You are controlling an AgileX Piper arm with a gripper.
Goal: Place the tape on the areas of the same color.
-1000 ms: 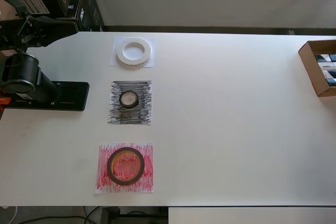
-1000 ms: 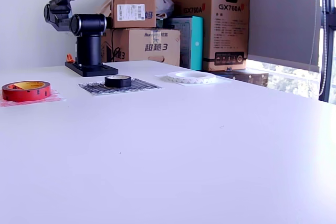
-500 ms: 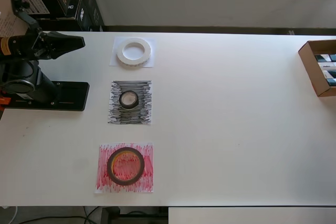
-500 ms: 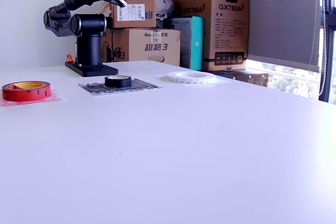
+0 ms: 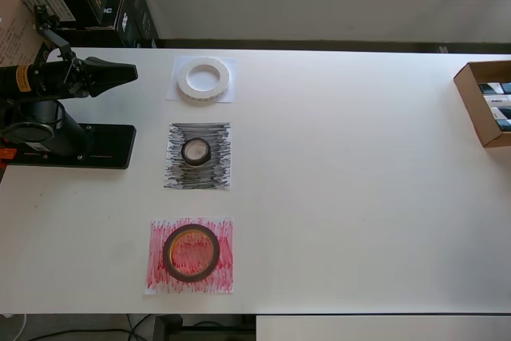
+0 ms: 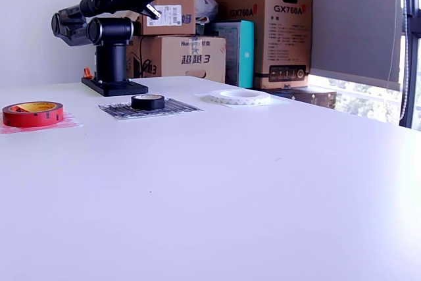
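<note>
Behind the table [image 6: 263, 182], cartons [image 6: 260, 27] marked "GX760A" and "超越3"

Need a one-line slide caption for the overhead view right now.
Three tape rolls, white, black, dark red, sit on matching sheets; gripper raised near base.
</note>
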